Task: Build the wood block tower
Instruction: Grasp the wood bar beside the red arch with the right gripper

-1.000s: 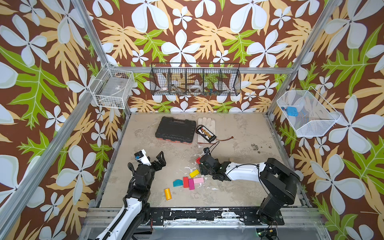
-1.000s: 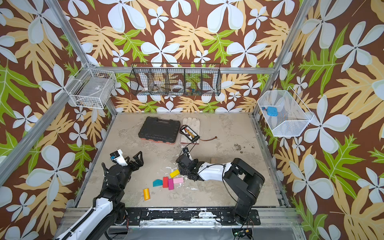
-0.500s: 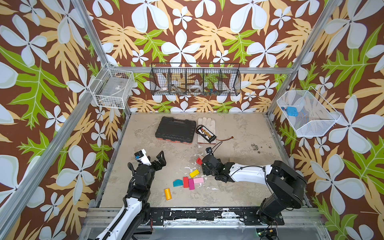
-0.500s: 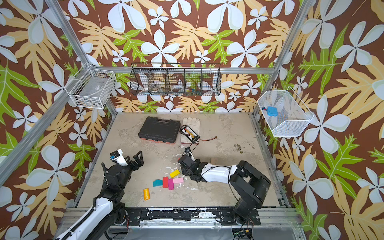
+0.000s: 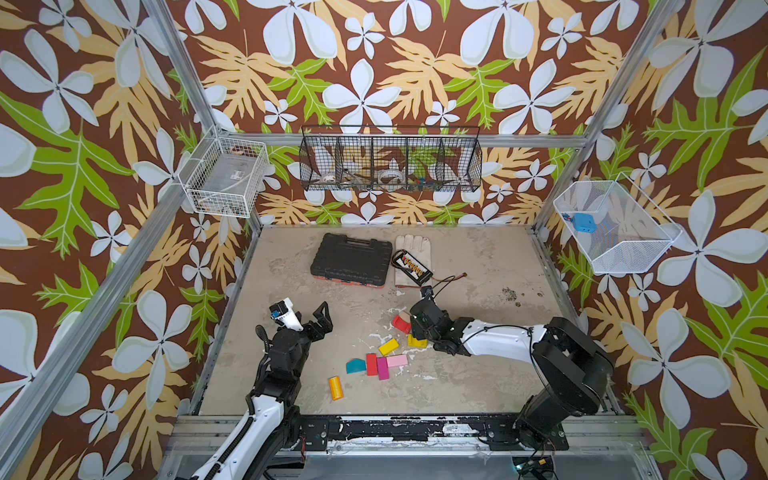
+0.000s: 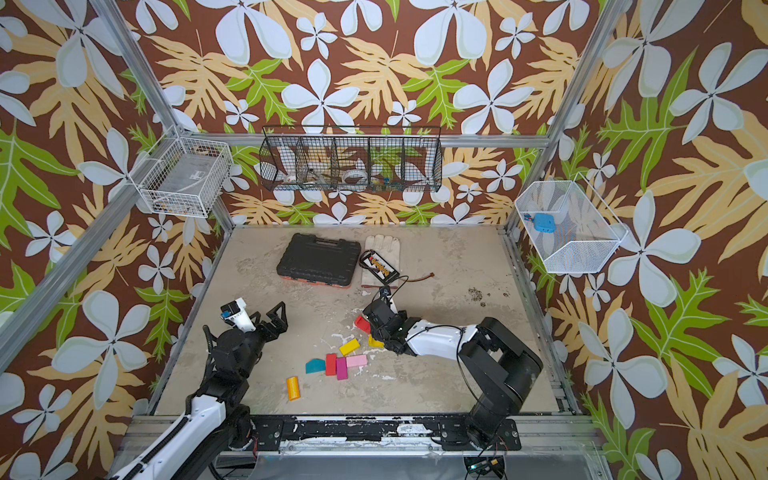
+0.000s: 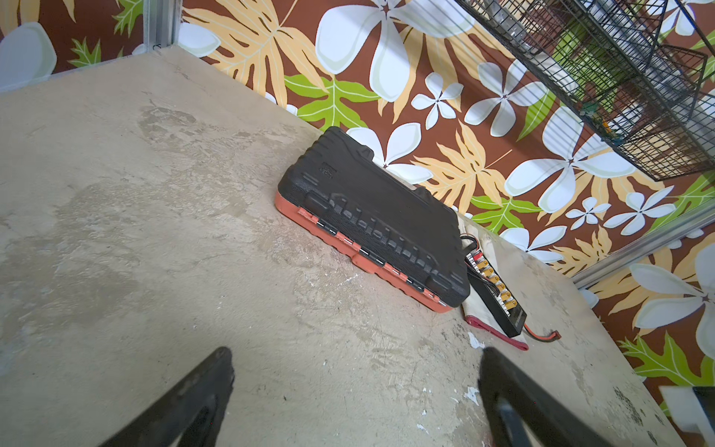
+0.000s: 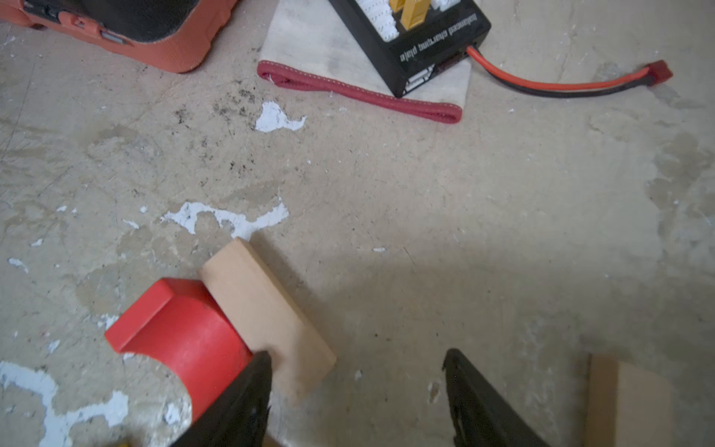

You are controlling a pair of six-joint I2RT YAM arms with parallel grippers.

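Nothing stacked yet; small coloured wood blocks [image 5: 371, 364] lie scattered on the worn beige tabletop [image 5: 478, 291]. Right gripper [image 8: 356, 354]: jaws apart, empty, one finger at plain tan rectangular block [image 8: 267, 309] beside red arch block [image 8: 182, 329]. Likely next: straddle tan block, close; left gripper [image 7: 356, 350] spread wide, idle.

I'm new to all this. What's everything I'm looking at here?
table: 1, beige, scuffed
red arch: 1, red, centre
tan blocks: 2, tan, one against the arch, one apart
yellow blocks: 2, yellow, just in front of the arch
teal wedge, red block, magenta block, pink block: 1 each, clustered, front centre
orange cylinder: 1, orange, alone, nearest the front
case: 1, black over orange, at back
glove: 1, white, right of case
charging board: 1, black, on glove, red-black cable
baskets: 3, two white, one black, on the walls
blue item: 1, blue, in right white basket
left gripper: 1, black, open, empty, left side
right gripper: 1, black, open, at arch and tan block
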